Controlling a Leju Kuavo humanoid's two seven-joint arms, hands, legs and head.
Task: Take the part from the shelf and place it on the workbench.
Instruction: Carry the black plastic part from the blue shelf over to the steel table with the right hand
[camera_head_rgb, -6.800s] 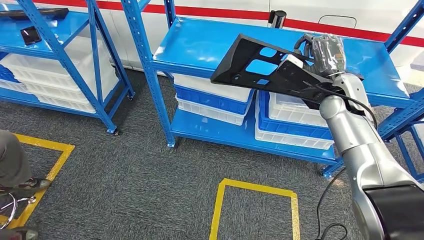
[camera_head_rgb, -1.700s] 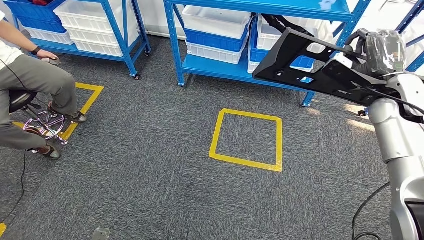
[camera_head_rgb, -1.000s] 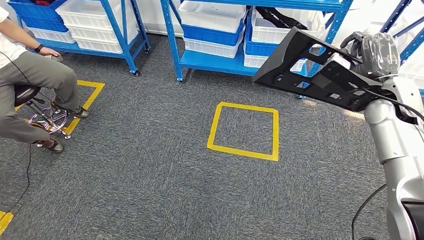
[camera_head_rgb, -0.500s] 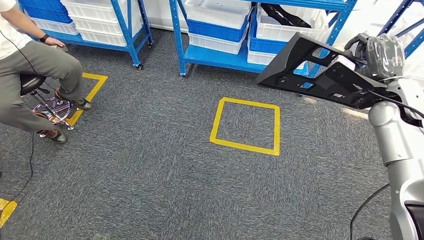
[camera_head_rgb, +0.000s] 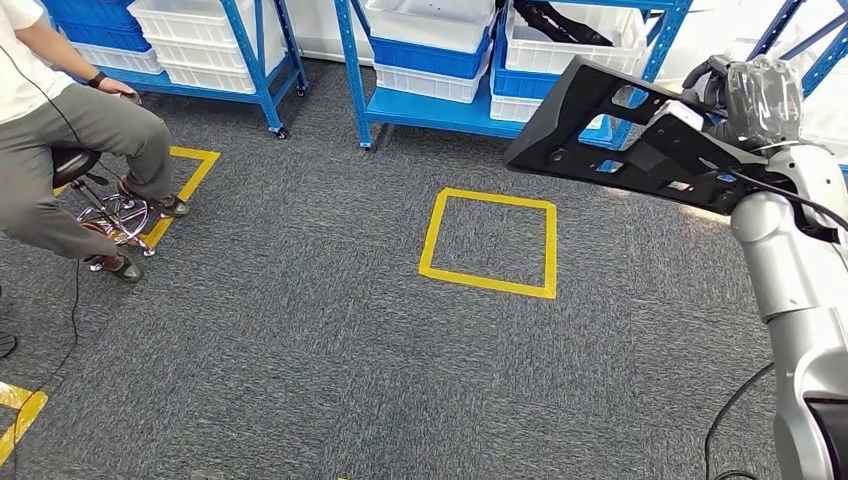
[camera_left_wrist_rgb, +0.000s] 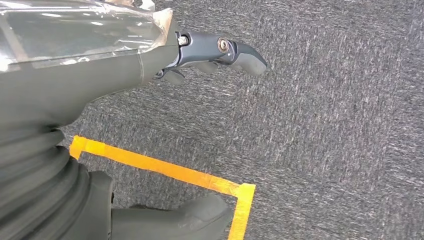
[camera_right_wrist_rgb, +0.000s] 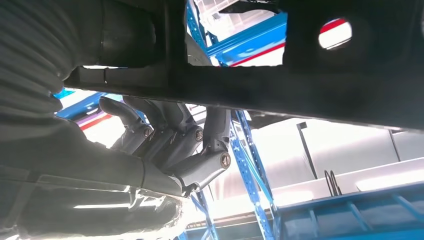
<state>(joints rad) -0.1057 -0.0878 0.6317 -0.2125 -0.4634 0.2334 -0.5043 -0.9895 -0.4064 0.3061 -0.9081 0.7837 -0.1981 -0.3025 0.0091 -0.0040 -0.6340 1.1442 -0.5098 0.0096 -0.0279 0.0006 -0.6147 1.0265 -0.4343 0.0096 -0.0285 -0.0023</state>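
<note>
Showing the robot's forward and downward view, the head camera frames a grey carpeted floor (camera_head_rgb: 300, 350) on which a yellow taped square (camera_head_rgb: 490, 242) serves as the landmark. Beyond the square stands a blue shelf (camera_head_rgb: 440, 110) carrying white and blue bins (camera_head_rgb: 430, 30), and one white bin holds a second dark part (camera_head_rgb: 560, 22). The right hand (camera_head_rgb: 735, 95), wrapped in clear film, is raised beyond and to the right of the square at the end of the silver right arm (camera_head_rgb: 800, 280). It grips the black part (camera_head_rgb: 620, 130), a flat triangular panel with cut-out openings, which is held in the air, tilted, with its broad end reaching toward the space above the square's far right corner; the part touches neither shelf nor floor. In the right wrist view the dark fingers (camera_right_wrist_rgb: 165, 135) curl up against the underside of the part (camera_right_wrist_rgb: 300, 95), so the grip is closed on it. Well to the left of the square, a person (camera_head_rgb: 70, 130) in grey trousers sits on a stool (camera_head_rgb: 105, 210), with feet beside another yellow taped outline (camera_head_rgb: 190, 185). Behind that person stands a second blue shelf (camera_head_rgb: 250, 70) with stacked bins. In the left wrist view the left hand (camera_left_wrist_rgb: 215, 55) hangs above the carpet beside a corner of yellow tape (camera_left_wrist_rgb: 240, 200); its fingers (camera_left_wrist_rgb: 250, 55) extend apart from the thumb (camera_left_wrist_rgb: 175, 225) and hold nothing.
</note>
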